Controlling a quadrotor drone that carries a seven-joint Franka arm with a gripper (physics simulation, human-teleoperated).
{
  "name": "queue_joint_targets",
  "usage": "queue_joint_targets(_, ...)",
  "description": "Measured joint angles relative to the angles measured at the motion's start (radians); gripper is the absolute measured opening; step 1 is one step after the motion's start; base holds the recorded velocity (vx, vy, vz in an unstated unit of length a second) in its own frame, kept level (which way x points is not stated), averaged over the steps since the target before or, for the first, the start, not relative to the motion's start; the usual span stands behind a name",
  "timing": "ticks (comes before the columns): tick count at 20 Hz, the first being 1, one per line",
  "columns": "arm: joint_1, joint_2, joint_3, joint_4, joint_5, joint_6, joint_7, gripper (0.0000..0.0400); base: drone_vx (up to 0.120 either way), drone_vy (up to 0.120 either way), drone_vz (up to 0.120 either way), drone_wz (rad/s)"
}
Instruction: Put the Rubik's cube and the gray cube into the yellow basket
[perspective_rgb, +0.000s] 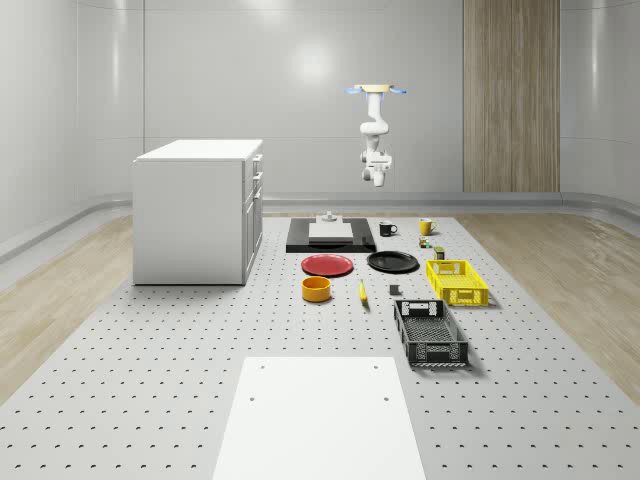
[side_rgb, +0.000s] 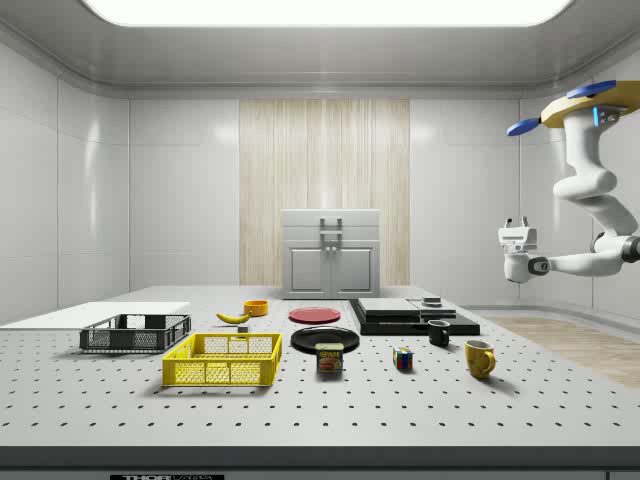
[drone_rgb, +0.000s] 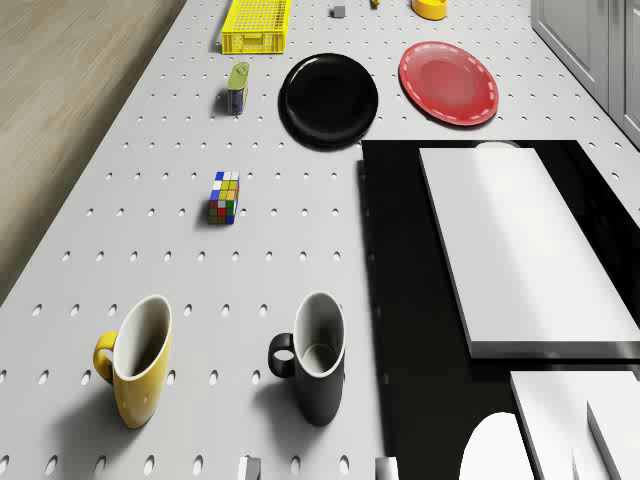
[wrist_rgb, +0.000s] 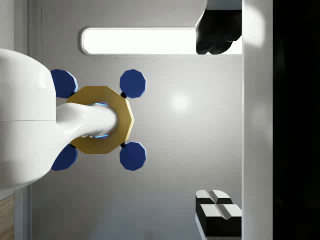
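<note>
1. While the drone (side_rgb: 590, 103) hovers high over the far end of the worktop (perspective_rgb: 150, 350), above the two mugs, neither of the task's things has been touched. Progress: none.
2. Rubik's cube (drone_rgb: 224, 197): stands on the bare worktop, apart from everything. The yellow mug (drone_rgb: 135, 365) and black mug (drone_rgb: 318, 360) lie on its drone side, the can (drone_rgb: 237, 87) and black plate (drone_rgb: 330, 98) on its basket side. Not in the basket.
3. Gray cube (perspective_rgb: 394, 290): small, resting on the worktop near the yellow basket, to that basket's left in the whole-scene view and just beyond the far end of the black crate (perspective_rgb: 430, 330). Not in the basket.
4. Yellow basket (side_rgb: 220, 373): on the worktop, well apart from the Rubik's cube. Nothing is seen inside it, so it is judged empty.
5. Pincer (side_rgb: 517, 220): carried high in the air on the folded arm, turned upward toward the drone's underside rather than down at the worktop. Its fingers stand apart, gripping nothing.
6. Outstanding: both pick-ups and both placements, the whole task. The arm is judged to need swinging down before any approach. The Rubik's cube lies nearer the drone and looks the likelier first item, the gray cube being beside the basket already.
</note>
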Motion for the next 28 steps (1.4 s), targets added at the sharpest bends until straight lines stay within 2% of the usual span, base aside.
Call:
queue_joint_targets(7, -0.003, 0.033, 0.002, 0.149, 0.001, -0.111, -0.002, 0.0400, 0.000, 0.006, 0.000, 0.000)
queue_joint_targets(10, -0.004, 0.053, 0.002, 0.206, 0.002, -0.145, -0.002, 0.0400, 0.000, 0.120, 0.000, 0.000)
queue_joint_targets(12, -0.004, 0.065, 0.003, 0.236, 0.002, -0.162, -0.002, 0.0400, 0.120, 0.120, 0.000, 0.000)
queue_joint_targets(18, -0.006, 0.082, 0.003, 0.283, 0.002, -0.187, -0.003, 0.0400, 0.120, 0.120, 0.000, 0.000)
queue_joint_targets(28, -0.007, 0.085, 0.004, 0.296, 0.002, -0.189, -0.003, 0.0400, 0.120, 0.120, 0.000, 0.000)
